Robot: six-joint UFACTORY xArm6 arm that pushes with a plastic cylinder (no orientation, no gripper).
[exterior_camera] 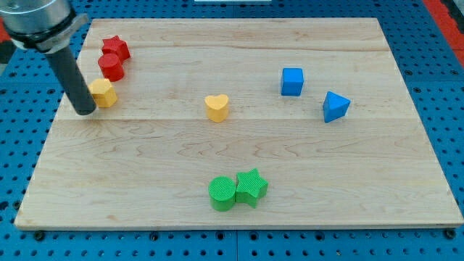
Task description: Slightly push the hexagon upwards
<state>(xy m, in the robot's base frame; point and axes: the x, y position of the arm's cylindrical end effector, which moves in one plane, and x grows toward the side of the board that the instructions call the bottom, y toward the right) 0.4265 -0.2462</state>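
Tip (85,110) of my rod is sitting on the wooden board (239,167) near its left edge, at the view's left, and it is touching or just about touching the left side of the yellow hexagon (104,92). I am carrying no pincer here, only the straight dark rod, so nothing is opening, closing or gripping. The rod is rising up and to the view's left into the grey arm housing (36,22) at the top left corner. The yellow hexagon, the task's block, is lying just right of my tip, slightly higher in the view. Directly above it the red cylinder (111,67) is sitting very near or touching, and the red star (116,48) is touching that cylinder from above. Well apart, near the board's middle, the yellow heart (217,107) is standing alone. Farther toward the view's right the blue cube (291,81) and the blue triangular block (335,106) are lying near each other but apart. At the view's bottom centre the green cylinder (222,193) and the green star (251,186) are touching side by side. The board is resting on a blue perforated table (435,65).
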